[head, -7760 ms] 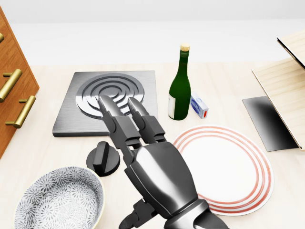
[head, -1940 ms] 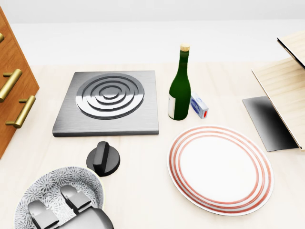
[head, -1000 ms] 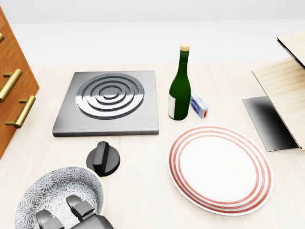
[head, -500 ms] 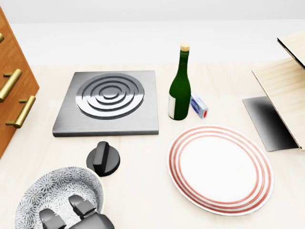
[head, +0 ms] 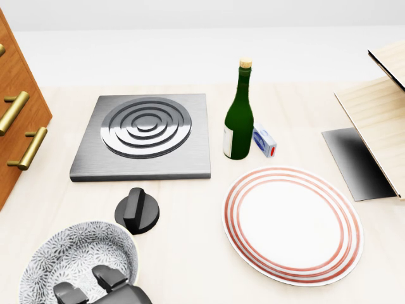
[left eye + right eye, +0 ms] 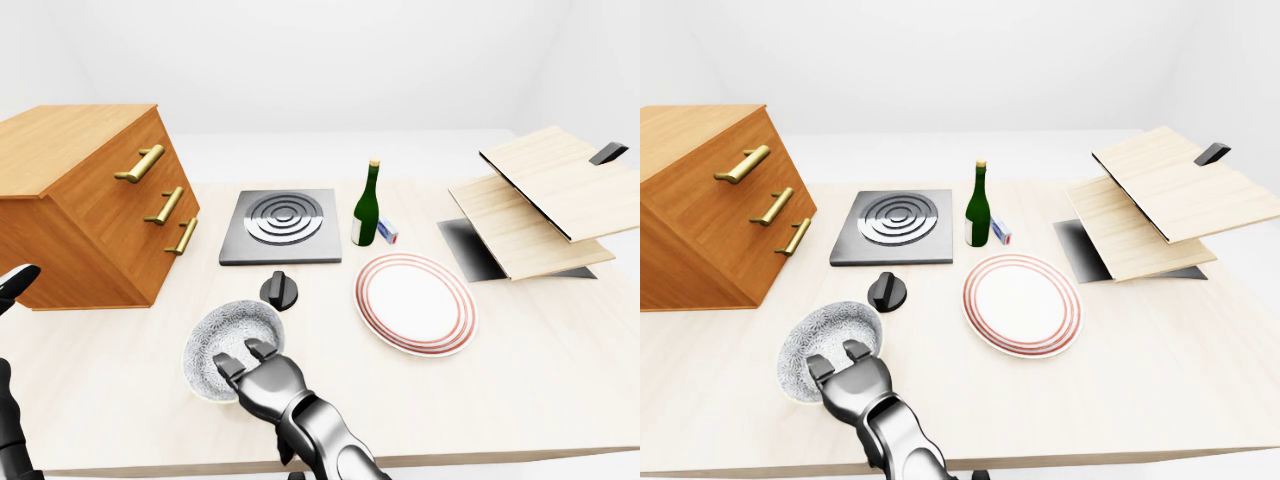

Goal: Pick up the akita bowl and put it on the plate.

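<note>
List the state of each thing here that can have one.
akita bowl: upright on the table, nothing inside but fingertips.
plate: flat on the table, empty.
bottle: upright, stoppered.
chest drawers: all shut.
right robot hand: fingers hooked over the akita bowl's rim, thumb hidden.

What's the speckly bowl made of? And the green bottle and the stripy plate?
The bowl looks like glazed ceramic: fine grey-white pattern inside, cream outer wall. The bottle looks like dark green glass, glossy, with a cork-coloured top. The plate is probably ceramic too: smooth white with red rings.
</note>
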